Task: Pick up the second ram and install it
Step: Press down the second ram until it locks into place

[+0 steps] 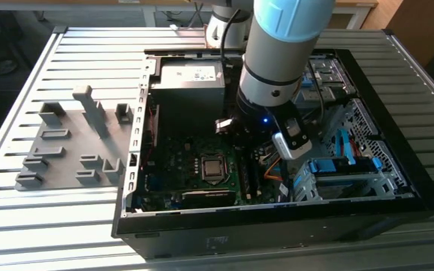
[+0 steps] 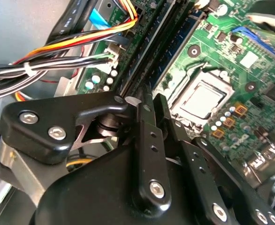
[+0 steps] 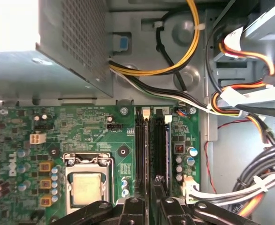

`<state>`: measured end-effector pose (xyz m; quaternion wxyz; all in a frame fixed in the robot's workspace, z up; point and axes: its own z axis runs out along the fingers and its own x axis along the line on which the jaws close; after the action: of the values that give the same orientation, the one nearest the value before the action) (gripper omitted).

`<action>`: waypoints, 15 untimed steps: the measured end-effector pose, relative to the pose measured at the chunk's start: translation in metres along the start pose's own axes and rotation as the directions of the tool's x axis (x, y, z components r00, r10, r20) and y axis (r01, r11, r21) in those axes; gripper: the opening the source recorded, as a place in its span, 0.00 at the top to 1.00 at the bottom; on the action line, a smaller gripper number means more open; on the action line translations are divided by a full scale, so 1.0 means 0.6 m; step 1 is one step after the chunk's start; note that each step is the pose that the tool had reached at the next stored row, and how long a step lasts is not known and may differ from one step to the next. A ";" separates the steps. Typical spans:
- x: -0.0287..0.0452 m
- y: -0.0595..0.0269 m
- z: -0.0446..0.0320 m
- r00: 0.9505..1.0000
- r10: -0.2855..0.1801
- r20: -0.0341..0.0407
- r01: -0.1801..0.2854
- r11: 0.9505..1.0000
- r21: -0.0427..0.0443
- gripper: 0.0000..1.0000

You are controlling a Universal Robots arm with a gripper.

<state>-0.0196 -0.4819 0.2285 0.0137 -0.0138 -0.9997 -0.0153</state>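
My gripper [image 3: 154, 185] is down inside the open computer case [image 1: 398, 186], right over the motherboard's [image 3: 88, 124] memory slots [image 3: 143, 145]. Its two black fingers [image 2: 147, 122] stand pressed close together. The second ram [image 2: 175, 50] shows as a thin dark stick with a blue edge, running lengthwise from the fingertips along the slot line. In the first wrist view the second ram [image 3: 160, 150] stands edge-on in the slot nearer the processor, with another dark stick in the slot beside it. In the exterior view the gripper [image 1: 248, 148] is low, beside the processor socket [image 1: 212, 167].
The power supply [image 1: 190, 79] sits at the case's far end. Bundled wires [image 3: 250, 183] and yellow cables [image 3: 175, 61] run close to the slots. Drive bays with blue latches [image 1: 338, 166] fill the case's side on the exterior view's right. A gray holder block [image 1: 74, 141] lies on the slatted table.
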 end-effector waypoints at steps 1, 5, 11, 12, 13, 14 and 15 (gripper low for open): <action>0.000 0.000 -0.004 1.000 0.000 0.000 0.000 1.000 0.000 0.78; 0.000 0.000 -0.008 1.000 0.000 0.000 0.000 1.000 0.000 0.89; 0.000 -0.003 -0.008 1.000 0.000 0.000 0.000 1.000 0.001 0.89; 0.000 -0.004 -0.008 1.000 0.000 0.000 0.000 1.000 0.002 0.89; 0.000 -0.005 -0.007 1.000 0.000 0.000 0.000 1.000 0.003 0.89; 0.000 -0.007 -0.007 1.000 0.000 0.000 0.000 1.000 0.003 0.89; 0.000 -0.007 -0.005 1.000 0.001 0.000 -0.001 1.000 0.003 0.89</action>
<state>-0.0195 -0.4860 0.2315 0.0137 -0.0140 -0.9997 -0.0140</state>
